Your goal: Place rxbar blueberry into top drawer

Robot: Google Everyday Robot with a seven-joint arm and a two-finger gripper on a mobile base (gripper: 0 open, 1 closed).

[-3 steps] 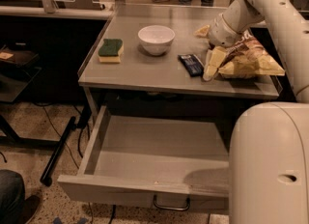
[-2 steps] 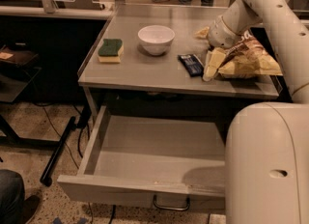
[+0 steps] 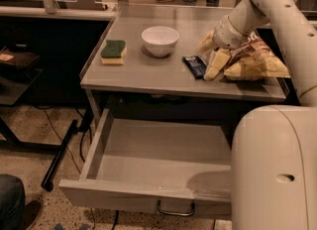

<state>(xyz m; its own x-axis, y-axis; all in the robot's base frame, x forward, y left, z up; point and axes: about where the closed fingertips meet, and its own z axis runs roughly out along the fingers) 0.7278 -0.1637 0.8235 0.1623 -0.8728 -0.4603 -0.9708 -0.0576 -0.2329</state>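
The rxbar blueberry (image 3: 194,66), a flat dark navy bar, lies on the grey table top (image 3: 148,75) right of the middle. My gripper (image 3: 210,58) hangs just to its right, low over the table and against the chip bag; one pale finger (image 3: 214,64) points down beside the bar. The gripper holds nothing that I can see. The top drawer (image 3: 148,154) stands pulled out below the table, grey inside and empty, with its metal loop handle (image 3: 175,209) at the front.
A white bowl (image 3: 160,40) stands at the table's middle back, a green-and-yellow sponge (image 3: 113,52) to its left. A brown-and-yellow chip bag (image 3: 252,60) lies at the right. My arm's pale casing (image 3: 277,164) fills the lower right.
The gripper has stayed beside the bar with only a slight shift. The bar, bowl, sponge and drawer have not moved.
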